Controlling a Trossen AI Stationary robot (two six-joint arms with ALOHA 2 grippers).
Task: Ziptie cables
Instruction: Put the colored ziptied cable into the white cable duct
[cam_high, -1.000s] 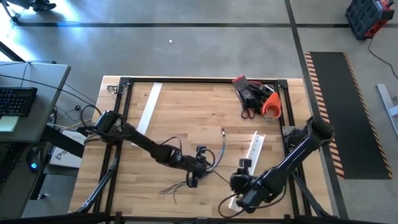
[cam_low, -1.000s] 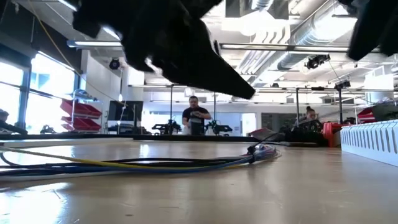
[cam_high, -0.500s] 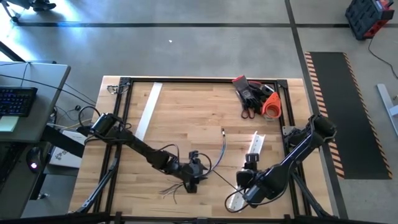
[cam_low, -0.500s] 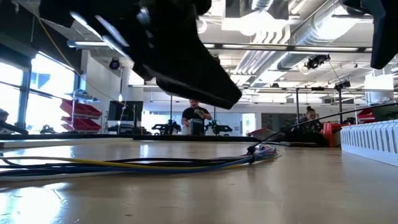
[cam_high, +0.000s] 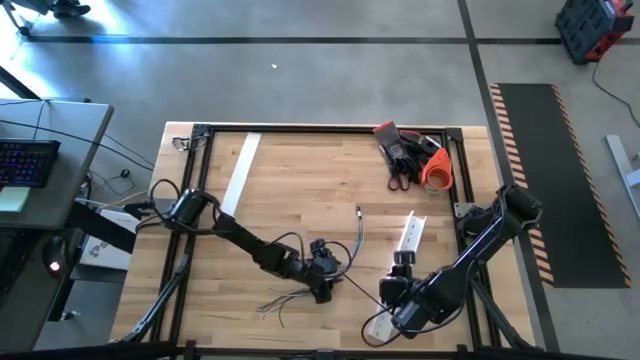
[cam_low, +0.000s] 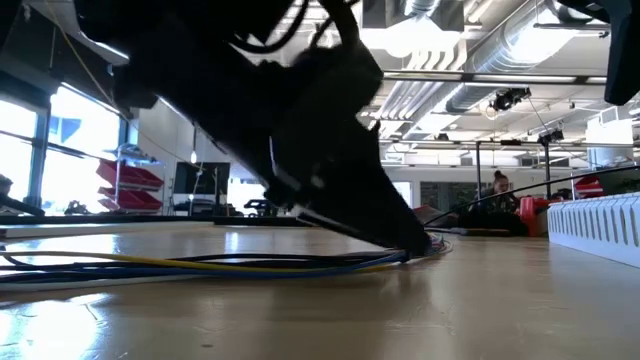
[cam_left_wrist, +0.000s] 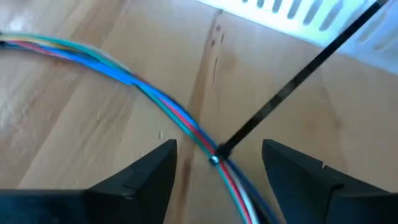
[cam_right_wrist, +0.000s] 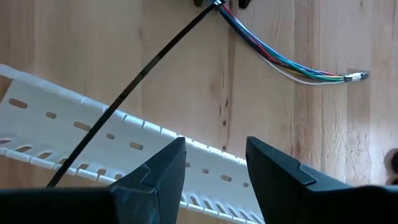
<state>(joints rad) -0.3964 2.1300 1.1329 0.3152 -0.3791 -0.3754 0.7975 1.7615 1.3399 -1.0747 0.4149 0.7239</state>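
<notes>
The zip tie (cam_left_wrist: 292, 84) is already looped round the cables (cam_left_wrist: 118, 71), its head sitting on the bundle, so the step in hand looks like cinching. The cables lie on the wooden surface (cam_high: 300, 165) near its middle, running toward the front edge. The left end effector (cam_left_wrist: 214, 165) hovers low over the tie's head with its fingers spread to either side of the bundle, gripping nothing. The right end effector (cam_right_wrist: 214, 165) sits near the front right, above the white slotted channel strip (cam_right_wrist: 124, 140); the tie's black tail runs down to one side of its half-parted fingers, and they do not pinch it. The next move likely calls for the left to steady the bundle at the head while the right draws the tail away. Room is tight on the right: the channel strip lies just under that end effector and the surface's front edge is close. The heap of tools (cam_high: 410, 155) at the far right corner is well apart, and the far left is open.
</notes>
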